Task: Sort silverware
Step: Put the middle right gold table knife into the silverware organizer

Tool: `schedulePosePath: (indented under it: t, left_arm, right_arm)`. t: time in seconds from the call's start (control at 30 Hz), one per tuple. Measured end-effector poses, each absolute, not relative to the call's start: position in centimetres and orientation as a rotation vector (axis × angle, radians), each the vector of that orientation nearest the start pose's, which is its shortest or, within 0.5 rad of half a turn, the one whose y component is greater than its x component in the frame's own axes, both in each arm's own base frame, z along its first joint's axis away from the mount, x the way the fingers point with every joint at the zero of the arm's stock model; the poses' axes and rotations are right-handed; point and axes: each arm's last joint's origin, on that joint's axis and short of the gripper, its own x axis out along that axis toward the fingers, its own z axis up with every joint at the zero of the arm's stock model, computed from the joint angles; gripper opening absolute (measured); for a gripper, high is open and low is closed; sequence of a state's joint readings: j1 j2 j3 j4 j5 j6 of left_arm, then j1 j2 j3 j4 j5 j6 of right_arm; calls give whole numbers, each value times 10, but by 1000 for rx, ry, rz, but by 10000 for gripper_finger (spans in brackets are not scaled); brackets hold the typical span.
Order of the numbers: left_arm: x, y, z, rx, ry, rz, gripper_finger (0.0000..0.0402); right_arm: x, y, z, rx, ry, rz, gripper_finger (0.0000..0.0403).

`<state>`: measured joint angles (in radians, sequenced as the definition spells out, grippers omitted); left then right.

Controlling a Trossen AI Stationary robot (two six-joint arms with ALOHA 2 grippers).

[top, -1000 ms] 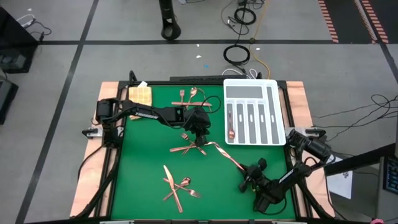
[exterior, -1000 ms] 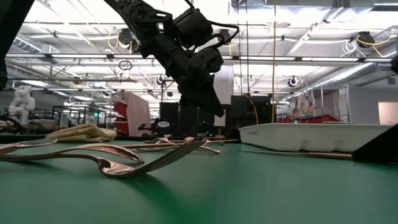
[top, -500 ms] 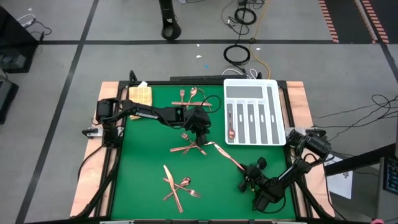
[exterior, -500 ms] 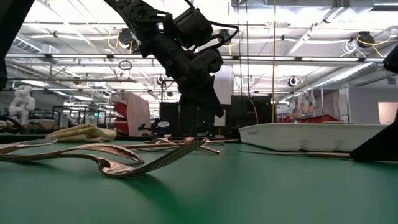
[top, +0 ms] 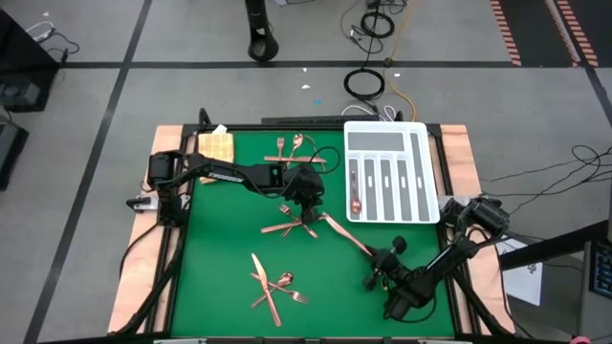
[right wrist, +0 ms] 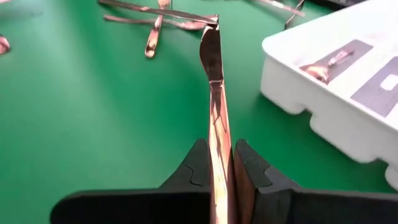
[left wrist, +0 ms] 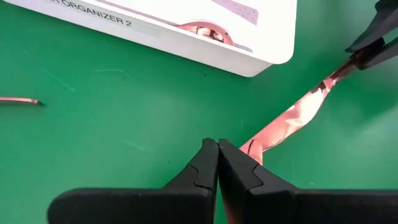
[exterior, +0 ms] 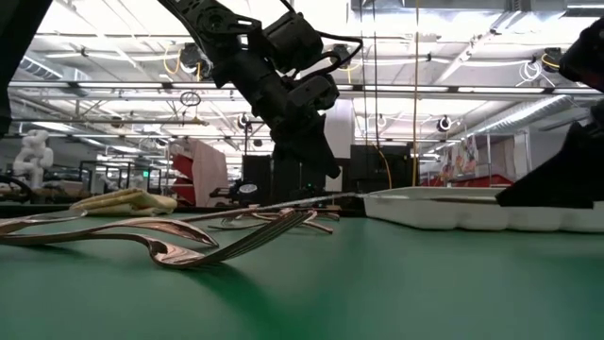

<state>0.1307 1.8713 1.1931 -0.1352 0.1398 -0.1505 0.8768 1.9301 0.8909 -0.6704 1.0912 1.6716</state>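
Observation:
My right gripper [top: 371, 260] [right wrist: 222, 157] is shut on a copper knife [top: 344, 235], near the table's front right. The knife runs from it toward a small heap of silverware [top: 290, 226] in the middle of the green mat. My left gripper [top: 310, 214] [left wrist: 217, 147] hangs shut just above that heap, close to the knife's blade [left wrist: 292, 117], with nothing between its fingers. The white divided tray [top: 426, 172] stands at the far right with a spoon [top: 354, 194] lying in its leftmost slot. My right gripper pinches the knife's handle [right wrist: 219, 134] between its two fingers, which lie along the knife and slant down from the table's near right. The handle end is raised off the mat. The blade [right wrist: 211, 46] stands on edge and runs about level toward the heap [exterior: 283, 217].
More forks and spoons lie in a cluster at the near left [top: 274, 285] and another at the far edge [top: 298, 145]. A tan woven cloth [top: 216, 145] sits at the far left corner. Bare mat lies between the tray and my right arm.
My right gripper has risen and drawn a little toward the far left, rolling its wrist. The knife's handle end has come up off the mat and the blade has turned on edge, and its tip has risen too, by the heap.

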Motion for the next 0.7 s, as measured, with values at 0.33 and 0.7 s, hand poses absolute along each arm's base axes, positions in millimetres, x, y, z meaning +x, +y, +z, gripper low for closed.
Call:
schedulePosePath:
  t: [0.33, 0.7]
  left_arm:
    - [390, 47, 179, -251, 808, 52, 15]
    - [390, 47, 178, -243, 811, 48, 15]
  right_arm:
    - [203, 189, 91, 144, 434, -781, 6]
    - [217, 171, 108, 132, 374, -840, 6]
